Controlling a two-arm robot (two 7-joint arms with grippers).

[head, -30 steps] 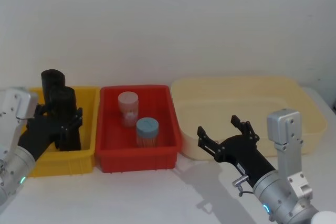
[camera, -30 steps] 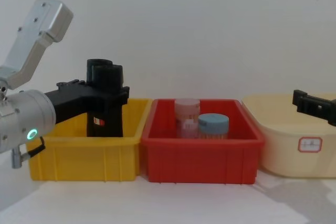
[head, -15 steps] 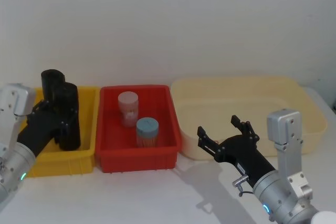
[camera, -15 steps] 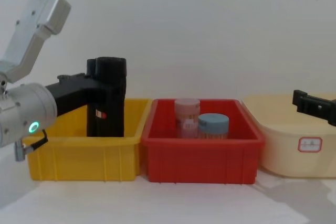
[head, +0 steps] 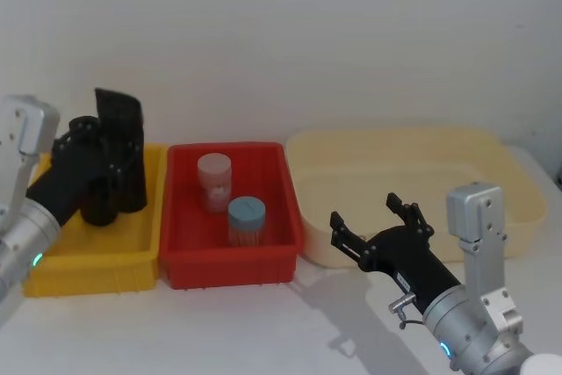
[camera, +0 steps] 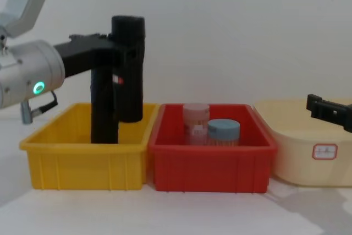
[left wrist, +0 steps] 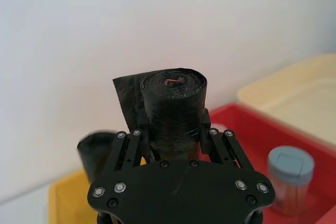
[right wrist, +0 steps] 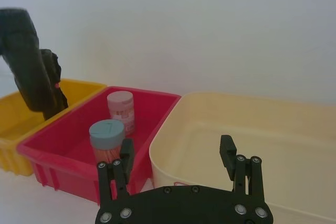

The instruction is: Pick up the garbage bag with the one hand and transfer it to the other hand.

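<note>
While the left gripper (camera: pixel 122 53) is pinching it between both fingers (left wrist: pixel 137 139), the garbage bag (camera: pixel 128 70) is hanging close to upright over the yellow bin (camera: pixel 82 163), towards the side nearest the red bin (camera: pixel 209 163). The roll is showing its small red-and-white label (camera: pixel 116 80) to the chest camera, and a loose flap of black film (head: pixel 118 110) is sticking up from its top end. Its lower end is floating above the bin floor, higher than the foot of the second black roll (camera: pixel 103 114), which is standing in the same bin just beside it. In the left wrist view the fingers are pressing on opposite sides of the roll a little below its top. The silver left arm (camera: pixel 25 75), with its green light glowing, is reaching in from the left.

In the red bin a pink-lidded jar (head: pixel 214 180) and a blue-lidded jar (head: pixel 247 219) are standing upright, close together. To the right of that, a cream tub (head: pixel 492 173) is sitting on the white table (camera: pixel 181 213).

The right gripper (head: pixel 369 217) is hovering low in front of the cream tub, well apart from the bag, its fingers spread wide and holding nothing.
</note>
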